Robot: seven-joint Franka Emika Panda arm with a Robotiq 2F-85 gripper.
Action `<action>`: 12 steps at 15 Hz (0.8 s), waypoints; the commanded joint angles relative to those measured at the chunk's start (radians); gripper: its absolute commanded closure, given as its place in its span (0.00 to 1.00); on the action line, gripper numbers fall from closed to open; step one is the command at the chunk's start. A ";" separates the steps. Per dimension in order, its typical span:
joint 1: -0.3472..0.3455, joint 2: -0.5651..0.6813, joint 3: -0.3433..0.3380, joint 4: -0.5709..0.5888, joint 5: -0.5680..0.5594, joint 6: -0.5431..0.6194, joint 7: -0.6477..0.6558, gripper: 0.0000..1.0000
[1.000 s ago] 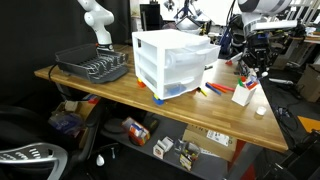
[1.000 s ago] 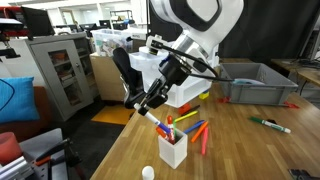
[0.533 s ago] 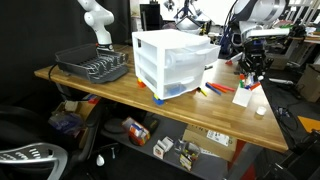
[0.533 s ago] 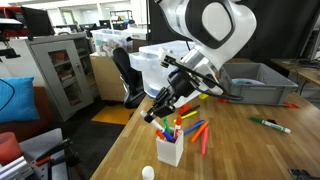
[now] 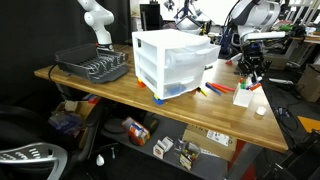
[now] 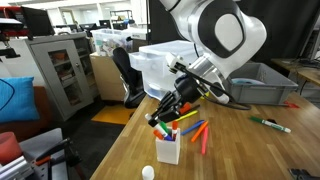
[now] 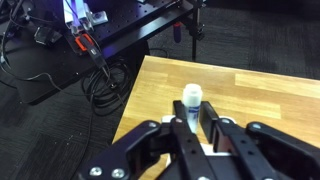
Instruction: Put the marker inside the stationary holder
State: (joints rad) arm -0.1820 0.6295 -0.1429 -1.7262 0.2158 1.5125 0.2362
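My gripper (image 7: 193, 112) is shut on the marker (image 7: 191, 98), whose white cap sticks out past the fingertips in the wrist view. In both exterior views the gripper (image 6: 166, 117) (image 5: 250, 72) hangs directly over the stationary holder (image 6: 168, 150) (image 5: 243, 96), a small white box near the table's corner that holds several coloured pens. The marker's lower end is at or just inside the holder's mouth; I cannot tell which. A bit of the holder's white rim (image 7: 207, 152) shows between the fingers.
The large white three-drawer unit (image 5: 175, 60) (image 6: 160, 65) stands mid-table. A grey dish rack (image 5: 92, 66) (image 6: 255, 80) sits beyond it. Loose markers (image 6: 200, 133) lie beside the holder, a green one (image 6: 270, 125) farther off. A small white object (image 6: 148, 172) lies by the table edge.
The gripper has moved down and closer over the holder with the marker in it, and its wrist has turned. The holder has shifted a little; the drawer unit has not moved.
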 commanded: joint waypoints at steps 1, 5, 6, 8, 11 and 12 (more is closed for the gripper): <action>-0.012 0.027 -0.001 0.050 0.033 -0.039 0.002 0.45; -0.014 -0.012 -0.005 0.030 0.045 -0.006 -0.006 0.17; -0.014 -0.029 -0.007 0.019 0.049 0.006 -0.005 0.09; -0.011 -0.063 -0.012 -0.008 0.052 0.025 -0.001 0.00; -0.002 -0.141 -0.018 -0.079 0.047 0.097 -0.009 0.00; 0.004 -0.180 -0.017 -0.121 0.042 0.143 -0.019 0.00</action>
State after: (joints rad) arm -0.1890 0.5525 -0.1550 -1.7232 0.2423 1.5377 0.2366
